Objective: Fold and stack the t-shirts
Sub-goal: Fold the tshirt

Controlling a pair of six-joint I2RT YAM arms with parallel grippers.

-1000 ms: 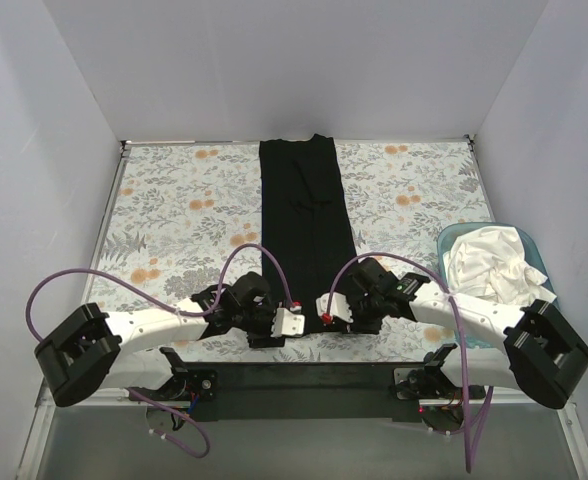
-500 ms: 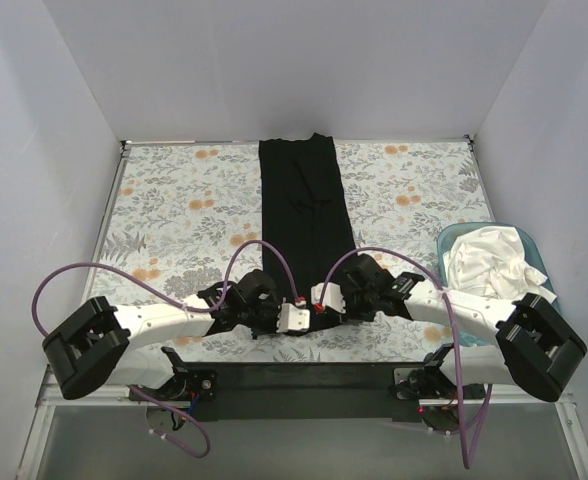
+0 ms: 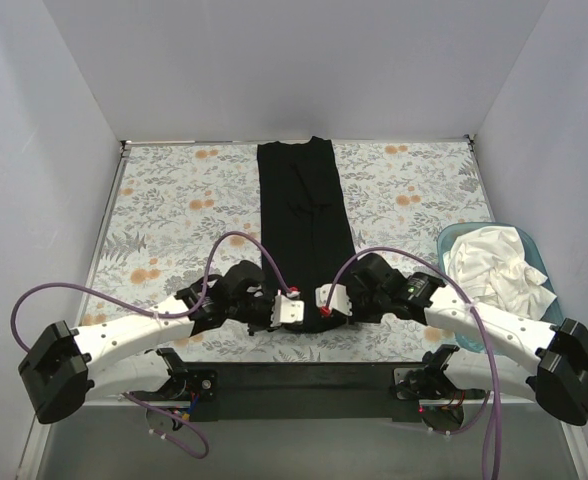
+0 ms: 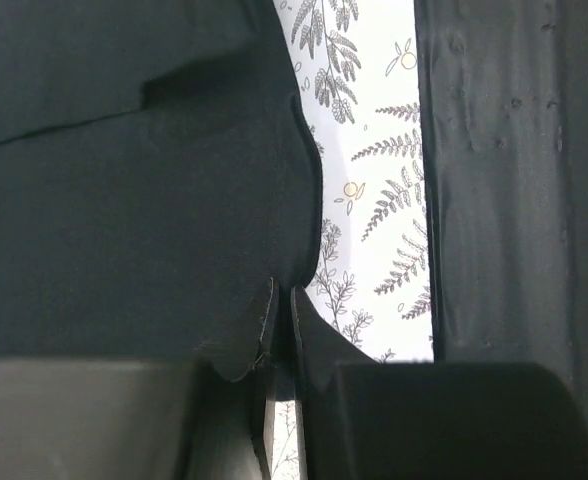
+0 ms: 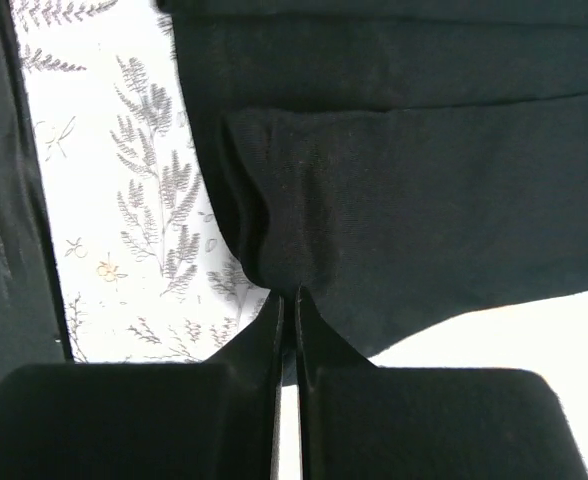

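Observation:
A black t-shirt (image 3: 304, 215), folded into a long narrow strip, lies on the floral cloth from the far edge toward me. My left gripper (image 3: 290, 310) is shut on its near left corner; the pinched black cloth shows in the left wrist view (image 4: 124, 200). My right gripper (image 3: 326, 304) is shut on its near right corner, and that cloth shows in the right wrist view (image 5: 404, 200). The two grippers sit close together at the strip's near end. White t-shirts (image 3: 494, 265) lie crumpled in the teal tub.
The teal tub (image 3: 530, 243) stands at the right edge. The grey-and-orange floral sheet (image 3: 174, 215) covers the table. White walls close in the left, far and right sides. A black bar (image 3: 294, 375) runs along the near edge.
Both grippers have risen a little from the table. The left arm's elbow has swung left and back; the right arm has stretched out.

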